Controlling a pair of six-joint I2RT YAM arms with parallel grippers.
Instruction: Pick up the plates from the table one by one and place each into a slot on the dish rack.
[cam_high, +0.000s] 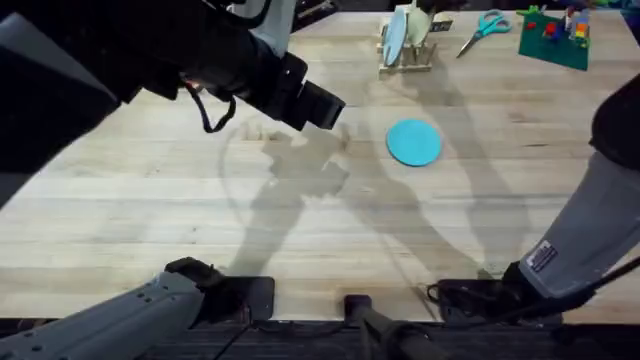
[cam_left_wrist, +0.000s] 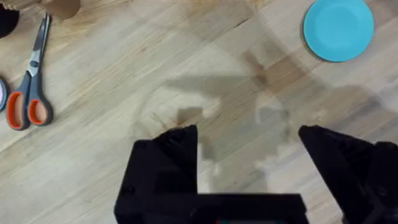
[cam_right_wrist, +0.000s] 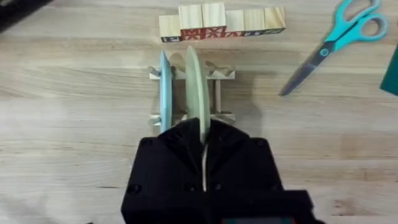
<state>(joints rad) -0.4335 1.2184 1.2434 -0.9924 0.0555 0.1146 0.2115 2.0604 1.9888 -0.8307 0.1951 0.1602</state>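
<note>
Nearest, left gripper (cam_left_wrist: 249, 155) hanging wide open and empty over bare table (cam_high: 150, 200); one teal-blue plate (cam_high: 413, 141) lying flat toward the far right part of the tabletop. Farther, near the far edge, one dish rack (cam_right_wrist: 189, 93) holding two upright plates in neighbouring slots: a pale blue plate (cam_right_wrist: 164, 87) and a cream plate (cam_right_wrist: 195, 90). Right gripper (cam_right_wrist: 203, 140) pinched shut on the cream plate's rim, lower part of that plate hidden behind black fingers.

A small light-wood dish rack (cam_right_wrist: 189, 93) with upright dowels is seen standing at the far side of the butcher-block bench (cam_high: 150, 210). Two plates are held on edge in its slots: a pale blue-grey plate (cam_right_wrist: 164, 93) and, just beside it, a cream plate (cam_right_wrist: 195, 93), whose near rim is gripped by the right end effector (cam_right_wrist: 204, 140). A teal-blue plate (cam_high: 413, 141) is seen lying flat on the bench, near the rack.
</note>
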